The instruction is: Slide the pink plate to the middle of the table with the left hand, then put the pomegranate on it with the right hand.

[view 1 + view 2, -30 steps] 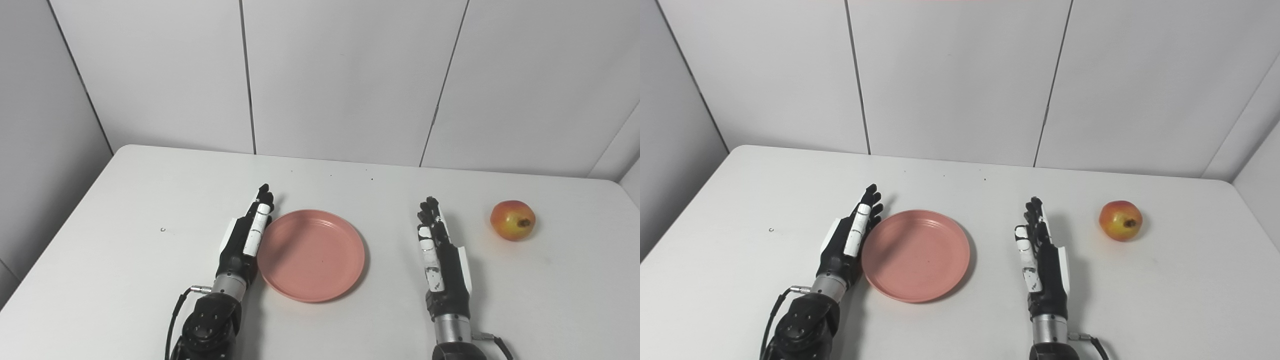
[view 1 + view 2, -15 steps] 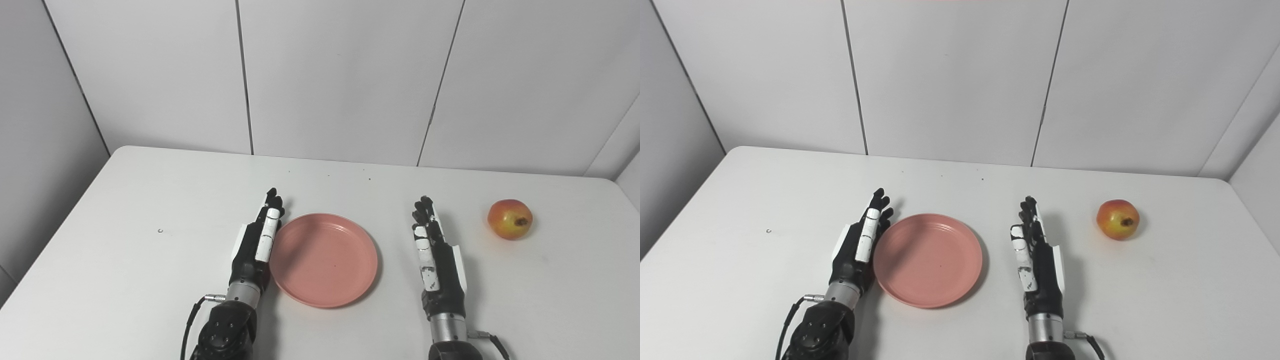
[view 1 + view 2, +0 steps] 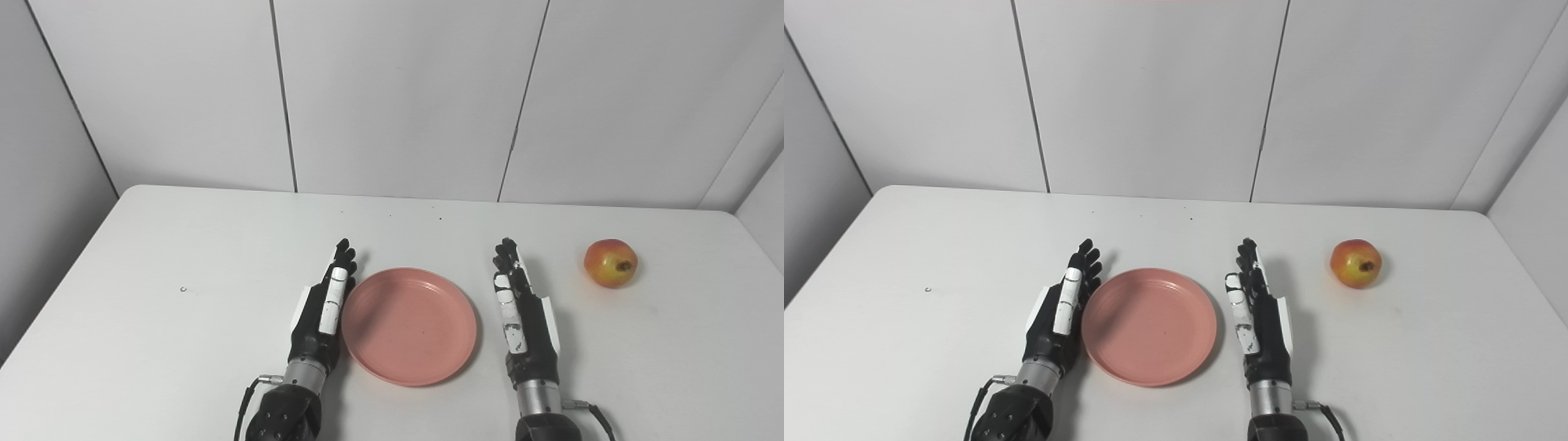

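Observation:
A round pink plate lies flat on the white table, near its middle. My left hand stands on edge against the plate's left rim, fingers straight and together, holding nothing. My right hand rests just right of the plate, also flat and open, a small gap from the rim. A red-yellow pomegranate sits alone further right and slightly farther back, apart from the right hand.
A tiny dark speck lies on the table at the left. White wall panels rise behind the table's back edge. The table's right edge runs well away from the pomegranate.
The left hand has pushed the plate rightward, narrowing the gap to the right hand. The camera has also shifted a little. The pomegranate and right hand stay put on the table.

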### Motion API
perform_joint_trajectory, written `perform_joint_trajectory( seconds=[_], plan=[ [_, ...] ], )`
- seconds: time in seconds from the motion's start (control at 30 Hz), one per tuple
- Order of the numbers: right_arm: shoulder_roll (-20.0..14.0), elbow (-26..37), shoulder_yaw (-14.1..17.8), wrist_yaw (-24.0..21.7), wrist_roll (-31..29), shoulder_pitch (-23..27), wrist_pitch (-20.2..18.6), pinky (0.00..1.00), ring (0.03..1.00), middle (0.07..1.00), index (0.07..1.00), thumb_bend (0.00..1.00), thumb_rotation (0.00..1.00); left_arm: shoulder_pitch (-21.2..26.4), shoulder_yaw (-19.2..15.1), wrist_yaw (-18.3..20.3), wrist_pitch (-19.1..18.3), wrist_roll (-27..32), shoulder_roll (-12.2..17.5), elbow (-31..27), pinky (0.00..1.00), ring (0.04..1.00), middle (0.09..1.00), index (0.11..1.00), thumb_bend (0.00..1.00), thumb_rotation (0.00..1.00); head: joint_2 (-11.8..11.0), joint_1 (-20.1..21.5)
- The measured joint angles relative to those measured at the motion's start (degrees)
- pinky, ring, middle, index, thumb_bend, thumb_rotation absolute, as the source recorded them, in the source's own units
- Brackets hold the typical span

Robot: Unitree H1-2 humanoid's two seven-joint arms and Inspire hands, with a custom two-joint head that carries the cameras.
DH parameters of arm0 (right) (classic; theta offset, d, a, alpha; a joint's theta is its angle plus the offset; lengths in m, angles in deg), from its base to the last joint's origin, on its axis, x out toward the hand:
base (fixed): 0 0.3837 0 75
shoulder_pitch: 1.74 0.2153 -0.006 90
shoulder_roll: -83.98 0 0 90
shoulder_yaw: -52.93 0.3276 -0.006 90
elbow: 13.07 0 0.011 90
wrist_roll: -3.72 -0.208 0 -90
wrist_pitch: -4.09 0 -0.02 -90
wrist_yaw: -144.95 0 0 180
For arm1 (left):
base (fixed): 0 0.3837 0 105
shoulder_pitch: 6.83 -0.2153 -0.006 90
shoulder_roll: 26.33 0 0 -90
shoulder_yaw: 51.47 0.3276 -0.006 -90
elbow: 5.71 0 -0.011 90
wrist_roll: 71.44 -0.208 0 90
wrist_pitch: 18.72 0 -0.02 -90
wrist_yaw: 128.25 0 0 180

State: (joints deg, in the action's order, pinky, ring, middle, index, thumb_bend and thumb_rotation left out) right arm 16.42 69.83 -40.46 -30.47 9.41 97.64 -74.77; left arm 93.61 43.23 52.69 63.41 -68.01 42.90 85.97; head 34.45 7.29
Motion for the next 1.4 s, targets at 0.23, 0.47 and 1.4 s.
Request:
perform_joint_trajectory(
  seconds=[0.23,0.47,1.4],
  plan=[
    [0.0,0.3,-0.3,0.0,0.2,-0.2,-0.5,0.97,0.953,0.947,0.953,0.61,0.96,-1.0,0.8,0.3,-0.3,0.3,-0.4,-1.0,1.0,1.0,1.0,0.982,0.75,1.0,0.4,0.4],
    [0.0,0.3,-0.4,0.0,0.2,-0.2,-0.5,0.96,0.945,0.945,0.955,0.61,0.95,-1.2,1.0,2.1,-0.5,2.5,-0.3,-1.1,1.0,0.999,1.0,0.99,0.75,1.0,0.5,0.8],
    [-4.1,9.9,2.5,0.5,1.1,-1.7,-9.6,0.94,0.917,0.904,0.913,0.61,0.93,1.2,0.6,-0.3,10.1,-4.6,0.7,6.4,1.0,0.995,1.0,1.0,0.69,1.0,2.7,3.8]
  ],
)
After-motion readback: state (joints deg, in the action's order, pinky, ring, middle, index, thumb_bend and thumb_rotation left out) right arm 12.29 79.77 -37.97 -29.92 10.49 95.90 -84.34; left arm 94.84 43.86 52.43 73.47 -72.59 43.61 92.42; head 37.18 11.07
